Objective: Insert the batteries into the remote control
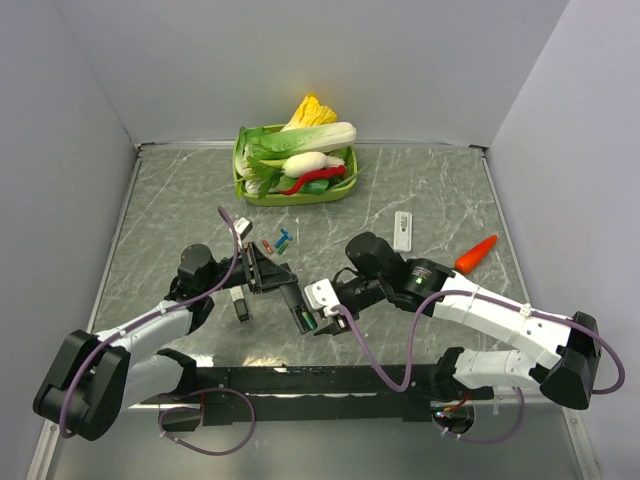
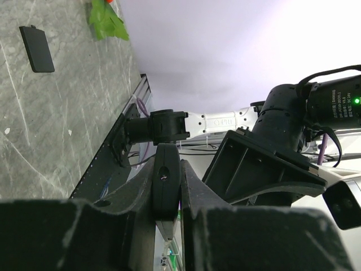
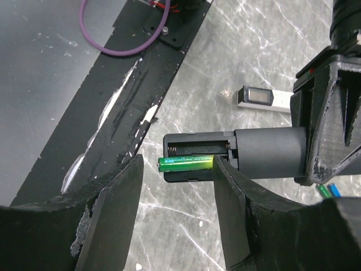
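My left gripper (image 1: 262, 272) is shut on a black remote (image 1: 290, 298) and holds it off the table, back side up. It also shows in the left wrist view, where the gripper (image 2: 167, 169) clamps the remote (image 2: 166, 183) edge-on. The right wrist view shows the remote's open battery bay (image 3: 198, 149) with a green battery (image 3: 186, 163) lying along its near edge. My right gripper (image 3: 175, 169) is open around that battery, its right finger (image 3: 231, 192) touching one end. The red, blue and green batteries (image 1: 281, 240) lie on the table beyond the remote.
A black battery cover (image 1: 240, 305) lies left of the remote, also in the left wrist view (image 2: 36, 49). A white remote (image 1: 402, 230) and an orange carrot (image 1: 476, 253) lie to the right. A green basket (image 1: 242, 180) of vegetables stands at the back.
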Robot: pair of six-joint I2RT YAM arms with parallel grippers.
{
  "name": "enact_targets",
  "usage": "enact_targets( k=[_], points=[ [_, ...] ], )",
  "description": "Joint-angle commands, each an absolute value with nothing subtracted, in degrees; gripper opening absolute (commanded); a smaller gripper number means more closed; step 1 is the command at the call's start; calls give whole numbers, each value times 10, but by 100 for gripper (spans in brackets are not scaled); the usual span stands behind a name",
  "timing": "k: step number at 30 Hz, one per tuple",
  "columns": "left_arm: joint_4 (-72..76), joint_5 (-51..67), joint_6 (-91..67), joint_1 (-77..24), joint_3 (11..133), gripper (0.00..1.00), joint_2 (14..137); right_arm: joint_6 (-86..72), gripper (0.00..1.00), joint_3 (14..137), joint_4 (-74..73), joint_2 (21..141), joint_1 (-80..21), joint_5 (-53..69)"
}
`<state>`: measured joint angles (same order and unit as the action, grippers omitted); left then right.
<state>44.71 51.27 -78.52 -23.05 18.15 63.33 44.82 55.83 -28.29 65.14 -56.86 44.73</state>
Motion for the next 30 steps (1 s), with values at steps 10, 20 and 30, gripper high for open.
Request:
enact_targets(
  k=[10, 20, 30],
  points=[
    [478, 533, -780, -229, 209, 1, 633, 449, 57, 592, -268, 681, -580, 488],
    [484, 534, -786, -229, 208, 1, 626, 441, 51, 578, -258, 693, -581, 466],
    [506, 533, -806, -229, 207, 1, 622, 401, 51, 531, -188, 679, -582, 434]
  ],
)
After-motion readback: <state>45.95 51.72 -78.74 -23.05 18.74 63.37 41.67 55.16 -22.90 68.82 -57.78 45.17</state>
